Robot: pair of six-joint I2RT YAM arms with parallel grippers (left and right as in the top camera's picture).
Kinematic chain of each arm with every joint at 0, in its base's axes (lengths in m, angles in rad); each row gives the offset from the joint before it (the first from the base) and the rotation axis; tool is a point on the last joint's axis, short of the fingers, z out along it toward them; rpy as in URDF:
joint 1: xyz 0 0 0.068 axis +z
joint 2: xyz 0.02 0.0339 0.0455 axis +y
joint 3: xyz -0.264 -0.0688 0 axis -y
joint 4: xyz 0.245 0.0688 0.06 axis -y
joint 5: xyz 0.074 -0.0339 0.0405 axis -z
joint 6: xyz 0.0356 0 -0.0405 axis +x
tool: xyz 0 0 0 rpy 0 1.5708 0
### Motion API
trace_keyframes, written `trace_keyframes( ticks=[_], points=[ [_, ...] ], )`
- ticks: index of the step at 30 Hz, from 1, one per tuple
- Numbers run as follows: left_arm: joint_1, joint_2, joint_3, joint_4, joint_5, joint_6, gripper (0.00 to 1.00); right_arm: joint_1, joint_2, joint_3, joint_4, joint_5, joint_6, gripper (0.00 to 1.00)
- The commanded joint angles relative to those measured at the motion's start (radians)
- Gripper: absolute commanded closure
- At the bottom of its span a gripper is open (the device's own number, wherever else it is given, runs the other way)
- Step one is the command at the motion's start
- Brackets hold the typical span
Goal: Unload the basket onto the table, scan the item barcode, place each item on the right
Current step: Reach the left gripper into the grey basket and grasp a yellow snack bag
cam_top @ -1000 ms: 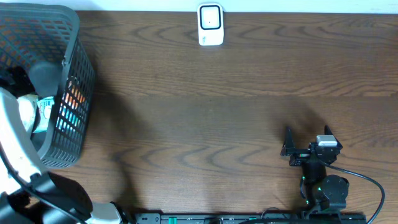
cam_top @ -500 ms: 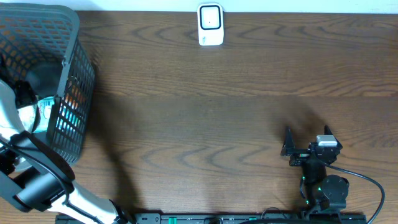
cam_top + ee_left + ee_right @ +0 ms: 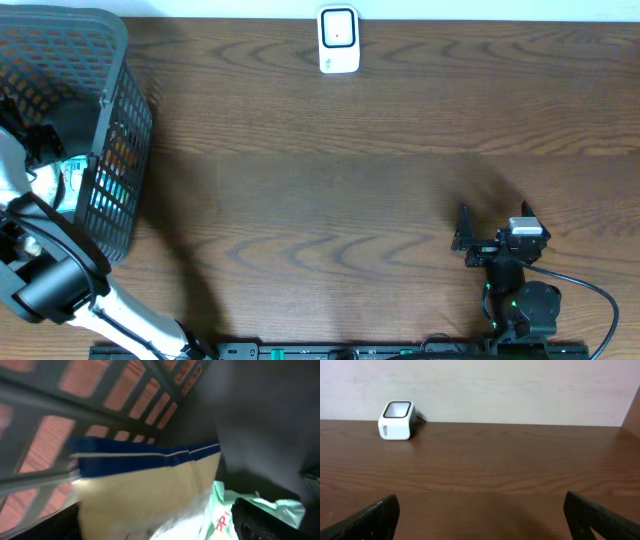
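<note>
- A basket [image 3: 115, 140] stands at the far left edge of the counter [image 3: 320, 180].
- A scanner [image 3: 339, 40] sits at the back edge, about midway along, with the wall [image 3: 520, 385] behind it.
- The right end effector [image 3: 495, 215] is near the front, right of the middle, well apart from the scanner.
- The left end effector [image 3: 48, 135] is down inside the basket, over a bag [image 3: 140, 485] that has a packet [image 3: 225, 510] lying against it.

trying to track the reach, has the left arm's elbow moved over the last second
Yes. The left arm's black elbow has swung toward the frame's left edge, from off the basket's near right corner to across its near edge.
</note>
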Motion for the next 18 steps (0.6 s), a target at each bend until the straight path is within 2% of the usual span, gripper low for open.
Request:
trace_keyframes(
  ticks=[1,4,8,10,14,15,16,18],
  points=[
    [0.003,0.027,0.009,0.022,0.007,0.013,0.13,-0.002,-0.002,-0.002,-0.004,0.001,0.014,0.01],
    [0.005,0.031,0.009,0.041,-0.023,0.013,0.17,-0.002,-0.002,-0.002,-0.004,0.001,0.014,0.01],
    [0.007,0.031,0.009,0.040,-0.022,0.013,0.43,-0.002,-0.002,-0.002,-0.004,0.001,0.014,0.01],
    [0.007,0.032,0.009,0.036,-0.022,0.013,0.50,-0.002,-0.002,-0.002,-0.004,0.001,0.014,0.01],
    [0.007,0.032,0.006,0.027,-0.021,0.013,0.50,-0.002,-0.002,-0.002,-0.004,0.001,0.014,0.01],
    [0.007,0.032,0.006,0.025,-0.021,0.013,0.45,-0.002,-0.002,-0.002,-0.004,0.001,0.014,0.01],
    [0.007,0.032,0.006,0.024,-0.021,0.012,0.24,-0.002,-0.002,-0.002,-0.004,0.001,0.014,0.00],
    [0.007,0.032,0.006,0.021,-0.013,0.012,0.24,-0.002,-0.002,-0.002,-0.004,0.001,0.014,0.01]
  ],
)
